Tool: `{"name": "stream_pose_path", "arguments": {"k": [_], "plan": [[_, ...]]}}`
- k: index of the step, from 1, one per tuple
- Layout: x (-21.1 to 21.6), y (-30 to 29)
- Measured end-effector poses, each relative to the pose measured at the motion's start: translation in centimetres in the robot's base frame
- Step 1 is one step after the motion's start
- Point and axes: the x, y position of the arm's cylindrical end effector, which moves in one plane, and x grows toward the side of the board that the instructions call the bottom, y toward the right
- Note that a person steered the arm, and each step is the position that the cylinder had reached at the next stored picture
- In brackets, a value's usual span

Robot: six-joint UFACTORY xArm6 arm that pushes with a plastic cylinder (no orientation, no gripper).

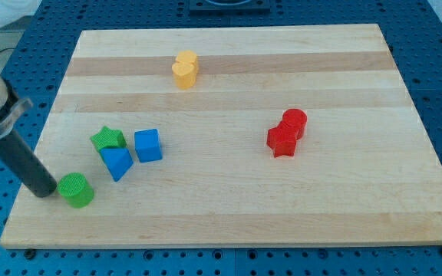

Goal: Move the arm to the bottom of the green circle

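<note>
The green circle (pixel 76 190) is a short green cylinder near the board's bottom left corner. My tip (pixel 46 192) rests on the board just to the view's left of the green circle, almost touching its side. The dark rod slants up to the view's left, to the arm's grey body at the frame's edge.
A green star (pixel 108 139), a blue triangle (pixel 117 162) and a blue cube (pixel 148 145) cluster just above and right of the green circle. Two yellow blocks (pixel 184 70) sit at the top middle. A red cylinder (pixel 294 122) and red star (pixel 282 141) sit at the right. The wooden board's left edge (pixel 21 195) is close to my tip.
</note>
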Motion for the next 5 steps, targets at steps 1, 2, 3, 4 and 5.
{"name": "stream_pose_path", "arguments": {"k": [1,2,3,4,5], "plan": [[1.0,-0.1],[6.0,-0.1],[7.5,1.8],[5.3,3.6],[1.2,3.6]]}}
